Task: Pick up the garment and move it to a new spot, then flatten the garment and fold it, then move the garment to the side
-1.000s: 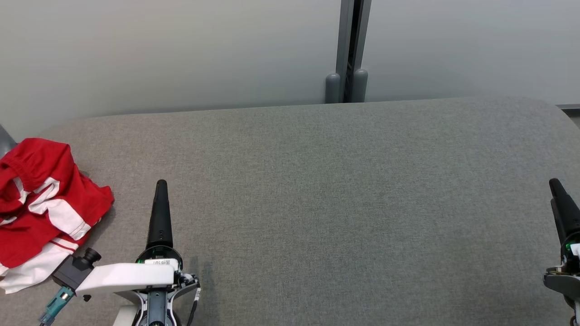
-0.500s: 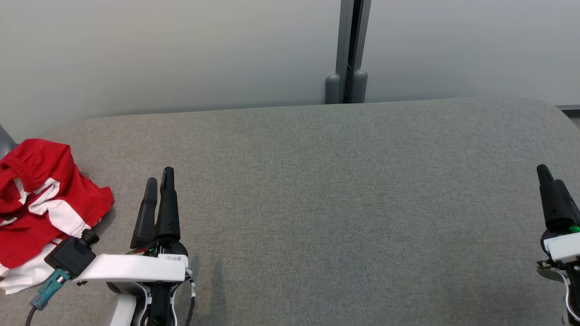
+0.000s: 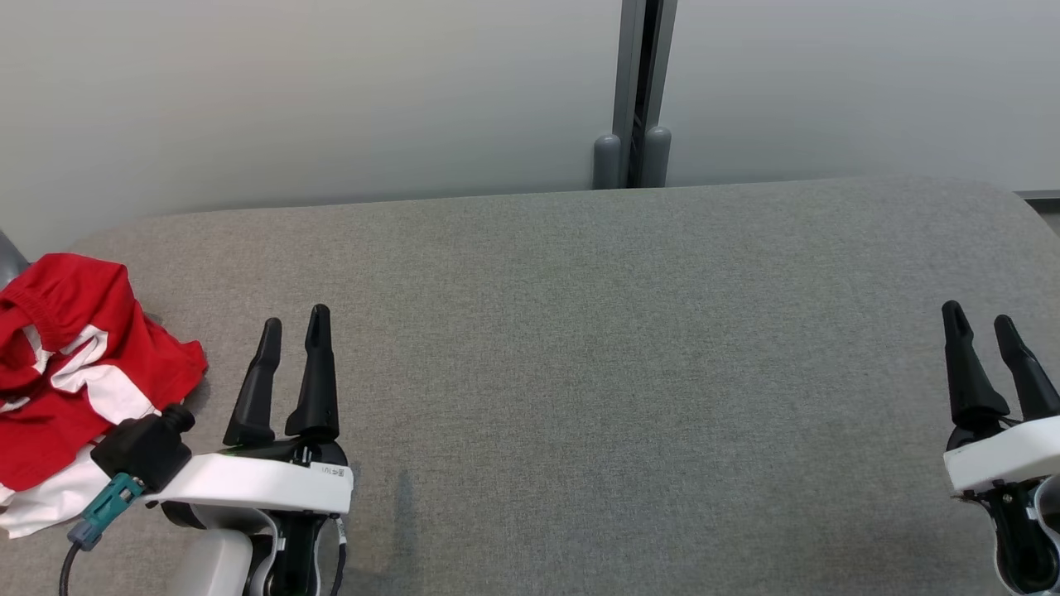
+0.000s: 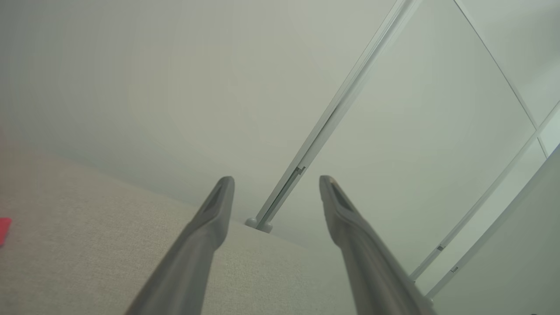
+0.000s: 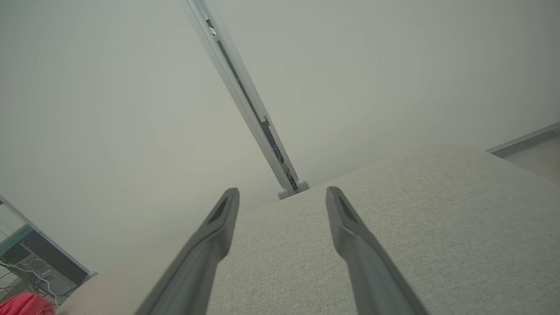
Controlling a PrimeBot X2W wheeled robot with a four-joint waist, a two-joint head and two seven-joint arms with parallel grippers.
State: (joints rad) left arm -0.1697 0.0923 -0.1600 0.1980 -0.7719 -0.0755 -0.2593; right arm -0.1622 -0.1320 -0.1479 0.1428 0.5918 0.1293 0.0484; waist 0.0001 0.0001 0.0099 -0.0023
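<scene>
A crumpled red garment [image 3: 70,364] with white stripes lies at the far left of the grey fabric table [image 3: 596,348]. A sliver of the garment [image 4: 3,231] shows at the left edge of the left wrist view, and a bit of the garment [image 5: 26,304] at the bottom left of the right wrist view. My left gripper [image 3: 294,324] hovers open just right of the garment, fingers pointing to the far wall, nothing between them. My right gripper [image 3: 979,319] stands open and empty at the far right of the table. The left gripper [image 4: 276,180] and right gripper [image 5: 282,191] show parted fingers.
A pale wall with a grey vertical post [image 3: 639,91] runs behind the table's far edge. The table's rounded right end [image 3: 1023,207] falls away at the upper right. A dark stand with cables [image 5: 30,264] sits beyond the table's left end.
Both wrists have rolled, so each gripper now shows two parted fingers side by side instead of one edge-on. The right gripper moved a little leftward into view. The garment has not moved.
</scene>
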